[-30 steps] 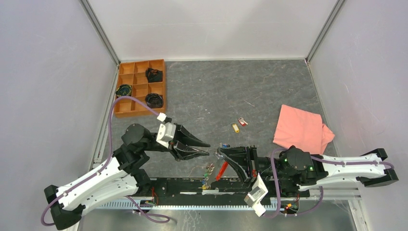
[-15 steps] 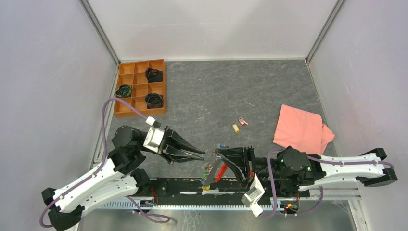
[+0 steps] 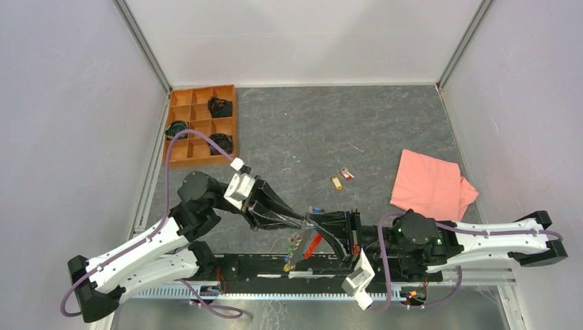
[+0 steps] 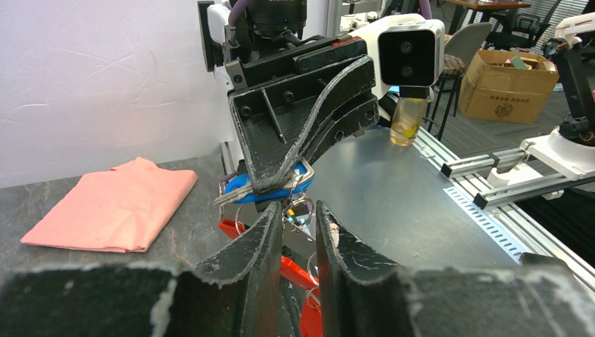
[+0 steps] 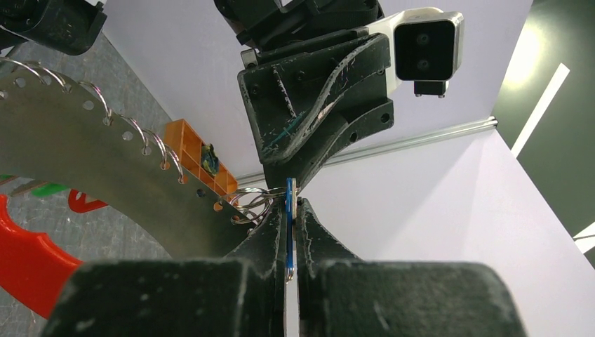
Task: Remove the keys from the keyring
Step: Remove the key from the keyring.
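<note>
Left hand (image 3: pixel 302 221) has closed in; keyring (image 3: pixel 313 245) strap slants toward near-left.

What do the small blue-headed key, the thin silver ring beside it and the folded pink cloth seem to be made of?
The blue-headed key: head likely matte plastic, evenly coloured; blade grey, probably metal. The thin silver ring: apparently polished steel wire, it glints. The folded pink cloth: soft matte fabric, creased and folded.
</note>
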Robot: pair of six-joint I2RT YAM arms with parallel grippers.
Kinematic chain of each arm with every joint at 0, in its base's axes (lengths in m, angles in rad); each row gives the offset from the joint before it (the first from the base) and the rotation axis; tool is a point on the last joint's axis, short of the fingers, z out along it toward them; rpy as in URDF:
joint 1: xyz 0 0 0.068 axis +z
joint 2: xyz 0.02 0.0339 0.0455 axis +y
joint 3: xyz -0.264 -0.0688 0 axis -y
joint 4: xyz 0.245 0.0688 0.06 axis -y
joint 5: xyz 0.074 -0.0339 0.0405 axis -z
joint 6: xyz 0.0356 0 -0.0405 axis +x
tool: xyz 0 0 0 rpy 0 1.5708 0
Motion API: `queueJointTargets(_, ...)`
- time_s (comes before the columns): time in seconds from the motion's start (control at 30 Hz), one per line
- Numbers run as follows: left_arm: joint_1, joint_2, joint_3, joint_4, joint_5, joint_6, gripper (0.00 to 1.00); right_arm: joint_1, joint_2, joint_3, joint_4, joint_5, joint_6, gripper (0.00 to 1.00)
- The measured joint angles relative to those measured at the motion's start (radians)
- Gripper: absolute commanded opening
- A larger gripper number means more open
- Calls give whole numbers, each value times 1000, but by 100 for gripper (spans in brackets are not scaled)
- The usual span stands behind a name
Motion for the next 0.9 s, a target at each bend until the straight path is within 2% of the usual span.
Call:
queueJointTargets(0.53,0,14,-8,9,-3,0,30,0,-3,0,0,5,-3,1)
queueJointTargets(0.9,-4,-83,-16,-69,-51,7,29,0,-2,0,0,12,-8,1)
